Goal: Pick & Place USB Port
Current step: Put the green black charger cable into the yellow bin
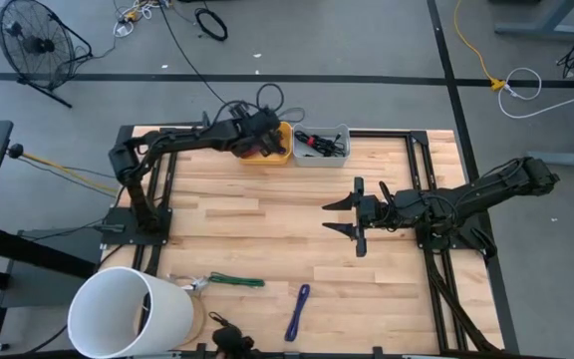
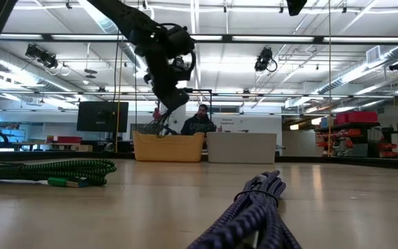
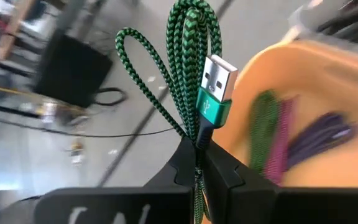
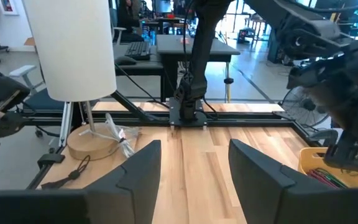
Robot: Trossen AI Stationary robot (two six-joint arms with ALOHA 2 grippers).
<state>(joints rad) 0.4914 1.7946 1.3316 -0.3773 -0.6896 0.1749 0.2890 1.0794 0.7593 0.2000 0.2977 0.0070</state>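
Note:
My left gripper [image 1: 259,140] hangs over the yellow bin [image 1: 279,152] at the table's far edge and is shut on a coiled green braided USB cable [image 3: 188,56]. The cable's silver plug [image 3: 220,76] sits on a green shell. More cables, green, pink and purple [image 3: 303,140], lie inside the yellow bin [image 3: 291,68]. My right gripper [image 1: 343,216] is open and hovers over the table's middle right, holding nothing. Another green cable [image 1: 235,281] and a blue-purple cable [image 1: 298,311] lie flat near the near edge. My left gripper [image 3: 199,158] pinches the green cable's bundled strands [image 3: 194,134] between its two fingers, just behind the plug's green shell. Several strands are caught together. The loops and plug stick out past the fingertips, lifted clear above the yellow bin.
A grey bin [image 1: 322,148] with dark cables stands right of the yellow one. A white lamp shade [image 1: 133,311] on a wooden base fills the near left corner. Bare wood [image 1: 267,219] lies between the bins and the two loose cables. A person [image 2: 199,121] sits beyond the table.

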